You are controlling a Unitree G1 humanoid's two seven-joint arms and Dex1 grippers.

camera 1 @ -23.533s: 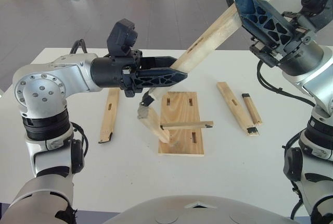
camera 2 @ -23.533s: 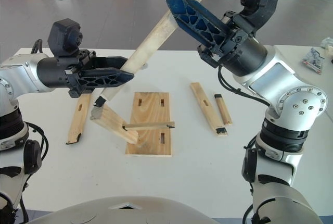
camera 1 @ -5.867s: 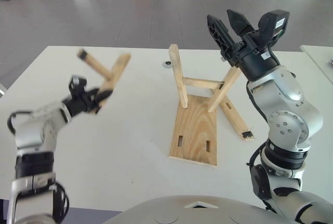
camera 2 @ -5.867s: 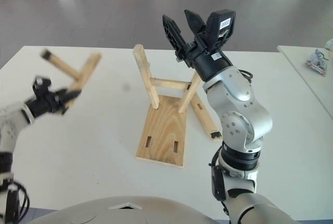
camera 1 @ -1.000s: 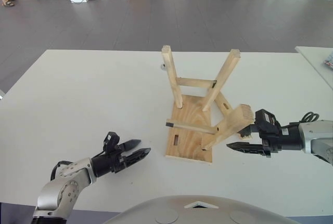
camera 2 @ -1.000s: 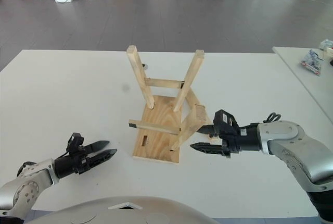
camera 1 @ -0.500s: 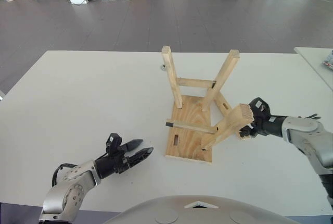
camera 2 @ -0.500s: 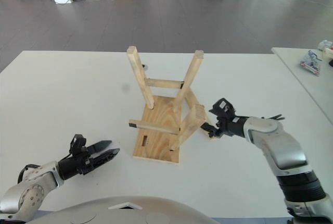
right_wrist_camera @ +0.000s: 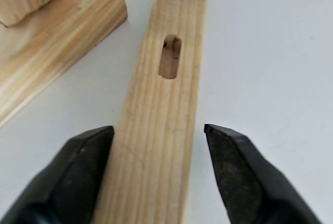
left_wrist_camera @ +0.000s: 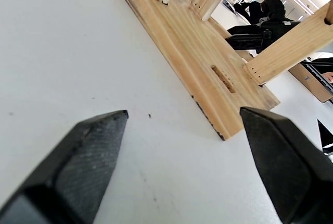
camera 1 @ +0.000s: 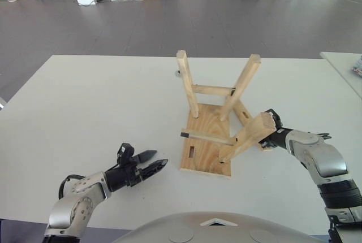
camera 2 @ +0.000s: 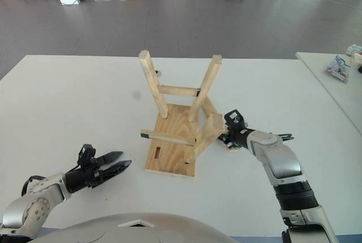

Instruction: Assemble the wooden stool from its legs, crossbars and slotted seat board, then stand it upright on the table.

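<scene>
The pale pine seat board, a flat rectangle with visible grain and narrow cut slots, lay on the smooth white bench near its middle. Two square-section wooden legs rose from its far end, the left one and the right one splaying apart towards their tops, and a short wooden crossbar joined them about halfway up. At the near right corner of the board a third blocky pine leg leaned outward to the right, its sawn end grain facing up. A thin wooden rail with a dark tip ran from this leg leftward above the board.

A loose flat wooden slat with an oval mortise hole lay on the bench just beside the board's right edge. The right claw sat low over this slat, its jaws spread. One matt black, wedge-shaped finger stood at each long edge of the slat, not clamped onto it.

The left claw hung just above the bench, near the board's near left corner but apart from it. Its two dark, pointed fingers were parted and held nothing.
</scene>
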